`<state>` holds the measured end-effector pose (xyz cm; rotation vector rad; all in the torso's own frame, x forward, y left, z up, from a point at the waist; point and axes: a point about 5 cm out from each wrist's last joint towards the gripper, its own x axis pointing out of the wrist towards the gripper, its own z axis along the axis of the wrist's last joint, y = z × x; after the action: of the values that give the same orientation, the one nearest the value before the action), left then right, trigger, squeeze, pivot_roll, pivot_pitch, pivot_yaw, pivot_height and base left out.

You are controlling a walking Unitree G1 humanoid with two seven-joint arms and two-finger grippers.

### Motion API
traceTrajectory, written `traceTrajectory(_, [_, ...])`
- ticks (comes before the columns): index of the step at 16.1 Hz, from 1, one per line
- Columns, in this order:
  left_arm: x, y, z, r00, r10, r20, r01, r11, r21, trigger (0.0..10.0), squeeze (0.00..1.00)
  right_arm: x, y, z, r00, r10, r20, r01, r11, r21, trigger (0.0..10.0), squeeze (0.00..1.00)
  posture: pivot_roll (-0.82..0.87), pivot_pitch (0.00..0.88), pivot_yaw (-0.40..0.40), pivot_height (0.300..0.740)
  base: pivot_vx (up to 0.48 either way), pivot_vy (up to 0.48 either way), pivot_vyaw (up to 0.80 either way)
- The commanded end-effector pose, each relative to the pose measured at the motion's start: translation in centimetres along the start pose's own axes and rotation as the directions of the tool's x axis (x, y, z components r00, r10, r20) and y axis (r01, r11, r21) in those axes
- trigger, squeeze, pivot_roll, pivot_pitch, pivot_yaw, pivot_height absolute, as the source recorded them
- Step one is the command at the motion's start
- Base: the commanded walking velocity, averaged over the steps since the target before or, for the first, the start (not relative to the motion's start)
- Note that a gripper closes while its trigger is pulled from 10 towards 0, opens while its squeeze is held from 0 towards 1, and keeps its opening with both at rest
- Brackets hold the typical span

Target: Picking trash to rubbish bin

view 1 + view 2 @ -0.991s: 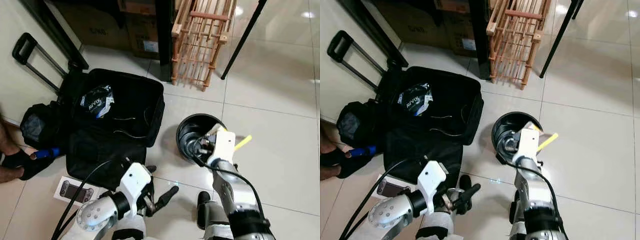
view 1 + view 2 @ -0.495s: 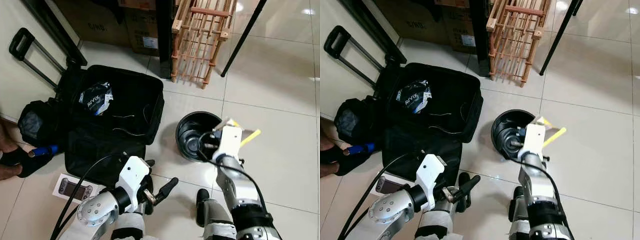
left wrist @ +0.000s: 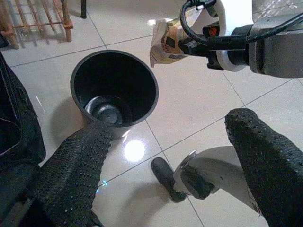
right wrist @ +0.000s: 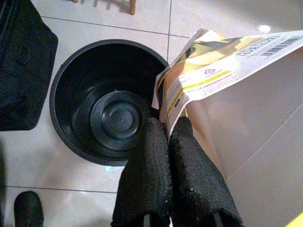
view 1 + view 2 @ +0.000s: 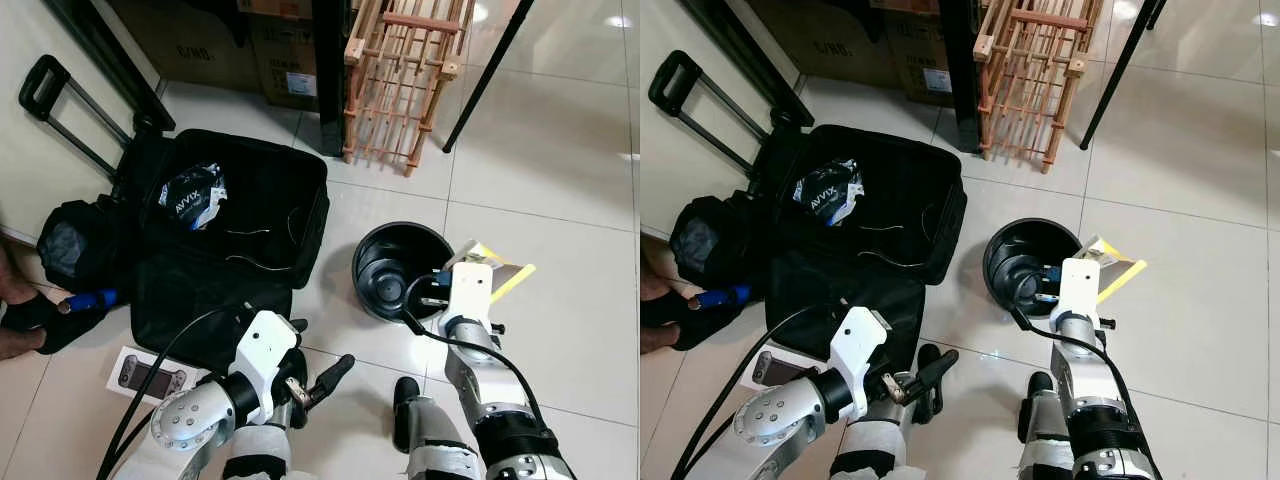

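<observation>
Black and round, the rubbish bin (image 5: 398, 268) stands on the shiny floor tiles (image 5: 560, 150), and its inside looks bare down to the bottom. The right gripper (image 4: 169, 142) is held just over the bin's rim on the robot's right side, and its two black fingers (image 4: 150, 170) are squeezed tight on a corner of a yellow and white paper wrapper (image 4: 222, 56). The wrapper has a barcode on it and sticks out past the rim, over the floor, not inside the bin. The left gripper (image 5: 322, 378) hangs well above the floor, in front of the robot, with its two bumpy black fingers (image 3: 75, 175) spread wide apart and nothing between them. To the left of the bin lies an open black bag (image 5: 240, 225) with a small dark packet (image 5: 196, 200) with white letters inside it. A flat white box (image 5: 145, 375) with a picture of a game pad lies on the floor by the bag. A wooden rack (image 5: 405, 80) stands further back, near some cardboard boxes (image 5: 285, 45). A person's feet are at the left edge
</observation>
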<state>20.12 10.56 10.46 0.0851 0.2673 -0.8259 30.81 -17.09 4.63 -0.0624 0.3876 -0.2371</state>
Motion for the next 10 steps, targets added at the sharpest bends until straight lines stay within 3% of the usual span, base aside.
traceTrajectory(1, [-0.35, -0.23, -0.5, 1.0, -0.008, -0.021, 0.007, 1.0, -0.022, 10.0, 0.0, -0.33, 0.1, -1.38, 0.999, 0.007, -0.037, -0.007, 1.0, 0.001, 10.0, 0.0, 0.1, 0.491, 0.098, 0.74, 0.0, 0.0, 0.0])
traceTrajectory(10, [-1.21, -1.06, -1.05, 0.994, -0.083, -0.069, 0.081, 0.996, -0.034, 10.0, 0.0, -0.37, 1.04, -2.22, 0.996, 0.061, -0.06, -0.061, 0.998, 0.007, 10.0, 0.0, 0.11, 0.493, 0.1, 0.74, 0.0, 0.0, 0.0])
